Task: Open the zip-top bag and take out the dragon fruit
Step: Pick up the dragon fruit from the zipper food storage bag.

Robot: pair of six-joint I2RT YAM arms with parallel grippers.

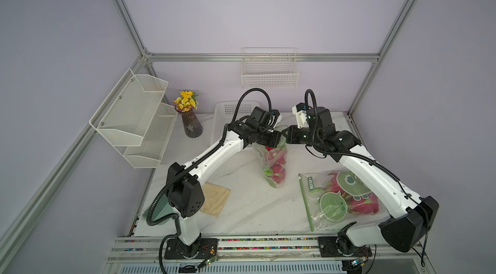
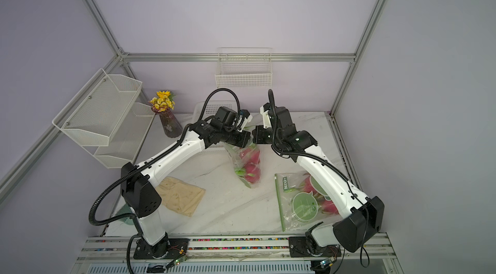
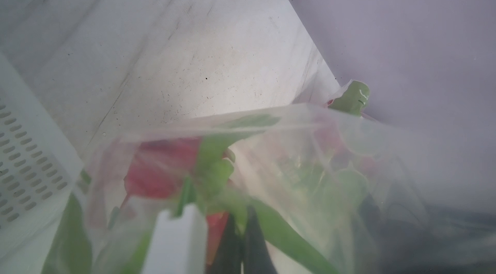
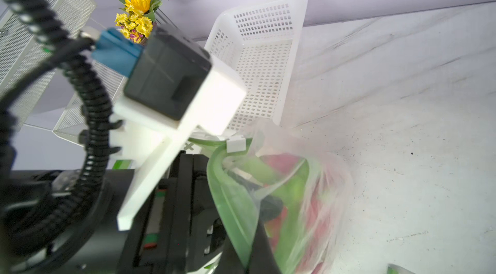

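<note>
A clear zip-top bag (image 1: 272, 162) (image 2: 245, 164) with a green zip rim hangs upright over the middle of the table. Magenta dragon fruit (image 1: 279, 161) (image 2: 252, 162) (image 3: 158, 176) (image 4: 315, 205) with green scales sit inside it. My left gripper (image 1: 279, 137) (image 2: 249, 137) (image 3: 240, 209) is shut on the rim from the left. My right gripper (image 1: 286, 137) (image 2: 254, 135) (image 4: 248, 243) is shut on the opposite green strip. The two meet tip to tip above the bag. The white slider (image 4: 235, 144) sits at one end of the rim, whose mouth gapes.
A second zip-top bag (image 1: 322, 205) (image 2: 292, 205) with dragon fruit (image 1: 365, 205) lies flat at the front right, partly under my right arm. A white perforated basket (image 1: 228, 114) (image 4: 265, 71) stands behind the held bag. Flower vase (image 1: 191, 122), mesh shelf (image 1: 134, 117), wall basket (image 1: 269, 74), tan cloth (image 1: 214, 200).
</note>
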